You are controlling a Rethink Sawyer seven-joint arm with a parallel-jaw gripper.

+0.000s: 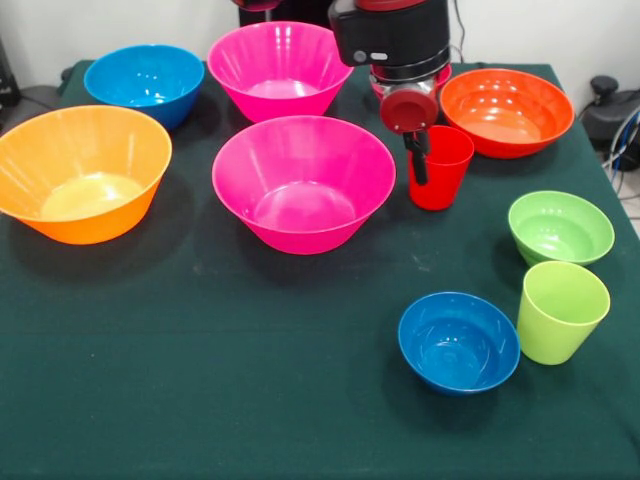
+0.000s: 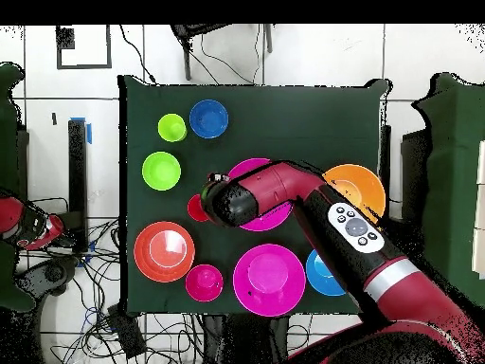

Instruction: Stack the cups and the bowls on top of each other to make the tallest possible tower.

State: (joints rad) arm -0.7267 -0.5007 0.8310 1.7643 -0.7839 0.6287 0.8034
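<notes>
My pincer (image 1: 421, 160) hung at the rim of the red cup (image 1: 440, 170), which stood upright on the green bench (image 1: 250, 380). One dark finger (image 1: 419, 165) reached down along the cup's near-left wall; the finger was outside the wall. A second finger was not visible, so I could not tell whether the pincer was apart, together or clamped on the cup. In the overhead view my arm (image 2: 313, 194) crossed one big pink bowl (image 2: 270, 216) and hid part of the red cup (image 2: 196, 209).

No tower existed: every piece stood singly on the bench.

Positions in the front view:
- Wide red-orange bowl (image 1: 507, 110): just beyond the red cup, to its right.
- Big pink bowl (image 1: 304, 182): just left of the red cup.
- Second big pink bowl (image 1: 278, 68): behind the first.
- Mid-sized blue bowl (image 1: 145, 82): far left corner.
- Yellow-orange bowl (image 1: 82, 172): left edge.
- Small green bowl (image 1: 560, 227): right side.
- Lime-green cup (image 1: 561, 311): upright, just in front of the small green bowl.
- Small blue bowl (image 1: 459, 341): just left of the lime-green cup.
- A small bowl behind my pincer was mostly hidden; the overhead view showed it (image 2: 204, 282) pinkish-red, beside the wide red-orange bowl (image 2: 164, 250).
</notes>
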